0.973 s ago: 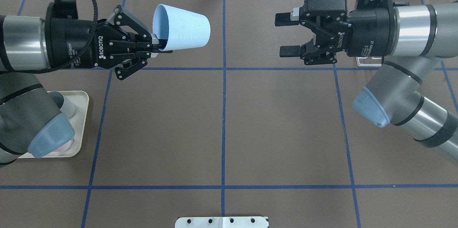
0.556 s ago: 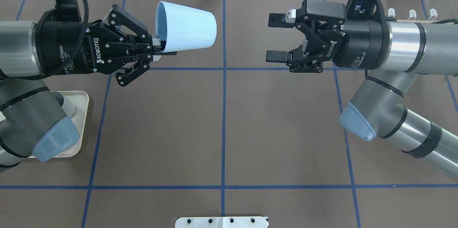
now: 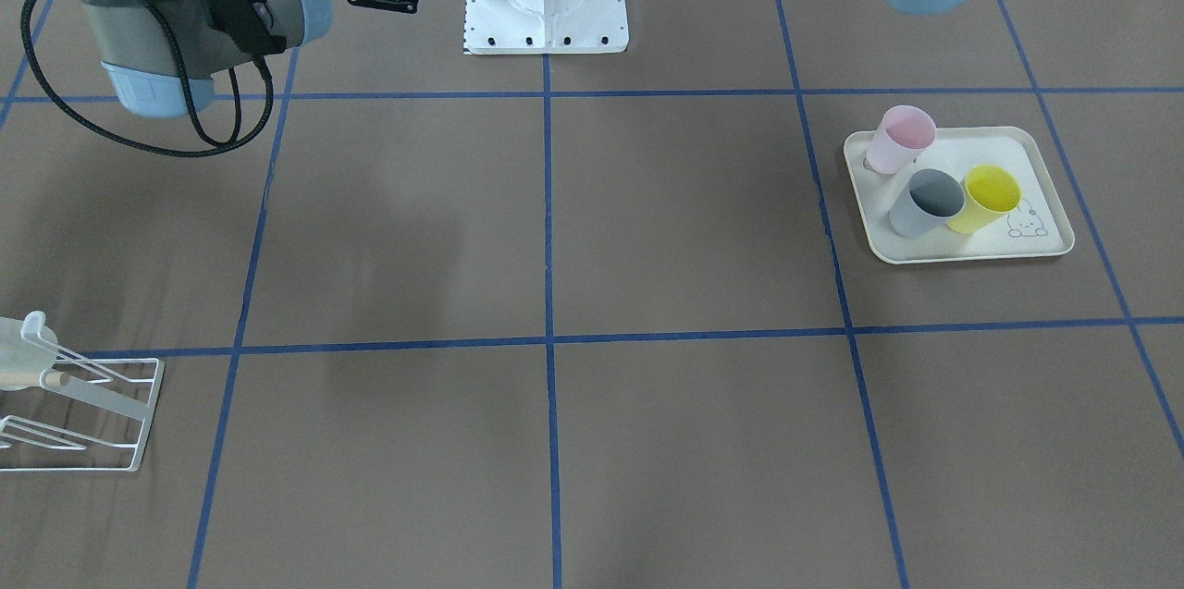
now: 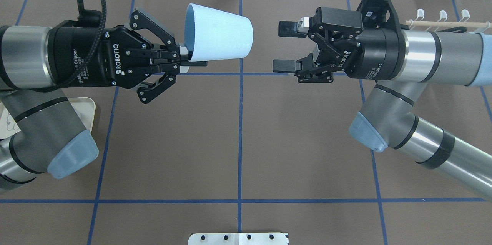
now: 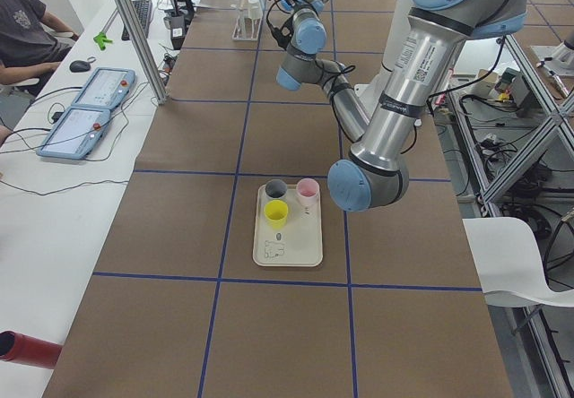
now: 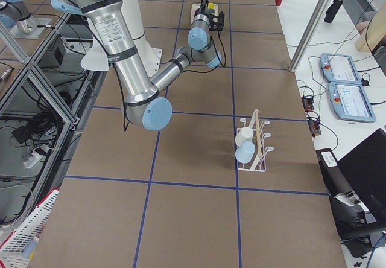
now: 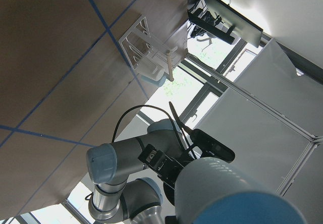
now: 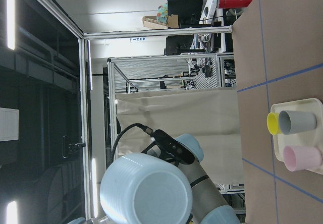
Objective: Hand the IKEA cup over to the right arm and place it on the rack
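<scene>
A light-blue IKEA cup (image 4: pixel 219 33) lies sideways in the air, its base toward the right arm. My left gripper (image 4: pixel 189 61) is shut on its rim. My right gripper (image 4: pixel 283 47) is open and empty, facing the cup's base with a short gap between them. The cup's base fills the lower right wrist view (image 8: pixel 146 188), and the cup also shows in the left wrist view (image 7: pixel 227 193). The white wire rack (image 3: pixel 83 399) with its wooden dowel stands at the table's far right end (image 4: pixel 442 20), behind the right arm, and holds two cups (image 6: pixel 245 144).
A cream tray (image 3: pixel 1050 242) on the left side holds a pink cup (image 3: pixel 899 138), a grey cup (image 3: pixel 925 201) and a yellow cup (image 3: pixel 990 196). The robot's white base plate (image 3: pixel 546 16) is at the near table edge. A looped black cable (image 3: pixel 139 141) hangs from the right arm.
Both arms have moved toward the table's centre line. The cup went right with the left gripper, the open right gripper went left, and the gap between them has narrowed.
</scene>
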Robot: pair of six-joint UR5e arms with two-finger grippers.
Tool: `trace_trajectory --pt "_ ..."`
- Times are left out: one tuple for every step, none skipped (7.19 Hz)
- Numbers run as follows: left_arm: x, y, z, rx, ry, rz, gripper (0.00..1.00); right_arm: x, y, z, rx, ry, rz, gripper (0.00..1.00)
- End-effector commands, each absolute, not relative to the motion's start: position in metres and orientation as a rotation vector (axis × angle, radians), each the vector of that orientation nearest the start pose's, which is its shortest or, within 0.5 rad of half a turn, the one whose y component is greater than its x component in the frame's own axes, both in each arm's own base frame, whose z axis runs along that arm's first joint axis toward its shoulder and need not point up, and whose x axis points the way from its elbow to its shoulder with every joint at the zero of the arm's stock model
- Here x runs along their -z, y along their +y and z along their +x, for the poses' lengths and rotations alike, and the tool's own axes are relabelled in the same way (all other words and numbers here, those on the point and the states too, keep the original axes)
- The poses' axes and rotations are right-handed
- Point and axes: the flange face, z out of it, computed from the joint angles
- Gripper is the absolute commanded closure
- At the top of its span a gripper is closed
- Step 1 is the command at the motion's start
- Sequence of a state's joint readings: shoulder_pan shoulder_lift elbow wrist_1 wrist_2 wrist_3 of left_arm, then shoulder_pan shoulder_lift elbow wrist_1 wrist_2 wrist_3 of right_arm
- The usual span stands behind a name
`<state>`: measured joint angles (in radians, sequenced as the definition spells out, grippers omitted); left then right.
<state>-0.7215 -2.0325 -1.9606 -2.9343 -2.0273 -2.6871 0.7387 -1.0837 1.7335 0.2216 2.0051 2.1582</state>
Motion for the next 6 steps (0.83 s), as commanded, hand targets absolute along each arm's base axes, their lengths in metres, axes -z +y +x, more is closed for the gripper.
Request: trace_trajectory --pt "-0.113 -0.367 0.292 0.552 2.081 -0.695 1.00 -0.151 -0.398 -0.304 -0.099 -2.373 -0.040 0.02" --pt "-0.112 -0.364 0.296 0.545 2.080 -0.705 1.00 -0.150 -0.398 -0.305 -0.099 -2.376 -0.046 0.02" --pt "-0.105 -0.364 0.299 0.556 2.079 -0.747 1.00 -0.150 -0.398 -0.305 -0.102 -2.374 -0.047 0.02" --pt "-0.096 -0.368 0.302 0.554 2.085 -0.762 1.00 -0.150 -0.399 -0.305 -0.102 -2.376 -0.046 0.02" --pt "-0.093 -0.369 0.304 0.557 2.085 -0.773 1.00 -0.149 -0.398 -0.306 -0.106 -2.378 -0.046 0.02" --pt "-0.095 -0.370 0.306 0.564 2.080 -0.776 1.00 -0.149 -0.398 -0.306 -0.107 -2.379 -0.047 0.02"
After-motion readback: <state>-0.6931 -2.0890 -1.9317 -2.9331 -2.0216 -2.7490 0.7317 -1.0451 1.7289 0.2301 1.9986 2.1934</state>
